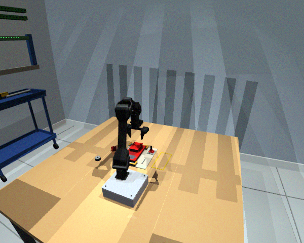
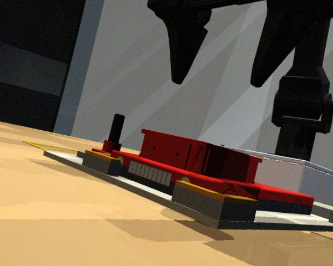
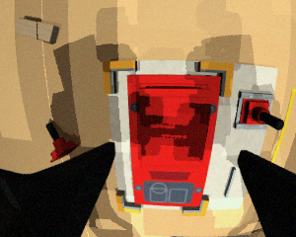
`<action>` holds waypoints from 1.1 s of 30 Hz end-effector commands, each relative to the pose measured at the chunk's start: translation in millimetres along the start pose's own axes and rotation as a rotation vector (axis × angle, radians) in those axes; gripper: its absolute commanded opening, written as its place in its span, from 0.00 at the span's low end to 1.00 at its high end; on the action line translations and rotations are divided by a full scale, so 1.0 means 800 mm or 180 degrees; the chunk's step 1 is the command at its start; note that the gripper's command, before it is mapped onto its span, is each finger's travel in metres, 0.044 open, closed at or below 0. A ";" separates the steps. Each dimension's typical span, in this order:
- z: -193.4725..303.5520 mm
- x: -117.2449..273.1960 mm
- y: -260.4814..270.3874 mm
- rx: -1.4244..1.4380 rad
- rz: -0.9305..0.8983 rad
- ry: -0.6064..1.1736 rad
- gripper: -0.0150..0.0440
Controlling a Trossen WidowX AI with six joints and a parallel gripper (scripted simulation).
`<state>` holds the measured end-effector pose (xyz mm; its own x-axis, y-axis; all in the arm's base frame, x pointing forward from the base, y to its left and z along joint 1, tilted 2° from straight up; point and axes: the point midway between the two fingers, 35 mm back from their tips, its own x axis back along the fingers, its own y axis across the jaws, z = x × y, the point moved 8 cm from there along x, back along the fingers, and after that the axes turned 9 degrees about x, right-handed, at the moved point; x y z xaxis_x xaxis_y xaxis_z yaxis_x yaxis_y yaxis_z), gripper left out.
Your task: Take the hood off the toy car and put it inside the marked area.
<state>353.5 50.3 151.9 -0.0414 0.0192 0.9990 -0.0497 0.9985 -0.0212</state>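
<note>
Above the red toy car [image 2: 287,194] [image 3: 173,165] on its pale tray [image 1: 144,165] [image 2: 289,217] [image 3: 222,190], the end effector [image 1: 135,136] [image 2: 216,85] [image 3: 178,153] wide open and empty.

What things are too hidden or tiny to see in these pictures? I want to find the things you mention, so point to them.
- Gripper's [image 1: 136,133] [image 2: 216,84] [image 3: 177,150] upper part: cut off by the exterior view's top edge.
- Toy car's [image 1: 136,154] [image 2: 287,194] [image 3: 173,163] left rear part: behind the arm [image 1: 122,138] in the top view.
- Grey disc's [image 1: 97,158] markings: too small, top view.
</note>
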 end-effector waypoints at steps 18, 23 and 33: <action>0.009 -0.011 0.003 0.0154 -0.0016 0.0111 1.00; 0.009 -0.017 0.003 0.0154 -0.0016 0.0111 1.00; 0.009 -0.027 0.003 0.0154 -0.0016 0.0111 1.00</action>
<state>347.8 51.8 135.8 -0.0173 0.0188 0.9997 -0.0940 0.9954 -0.0204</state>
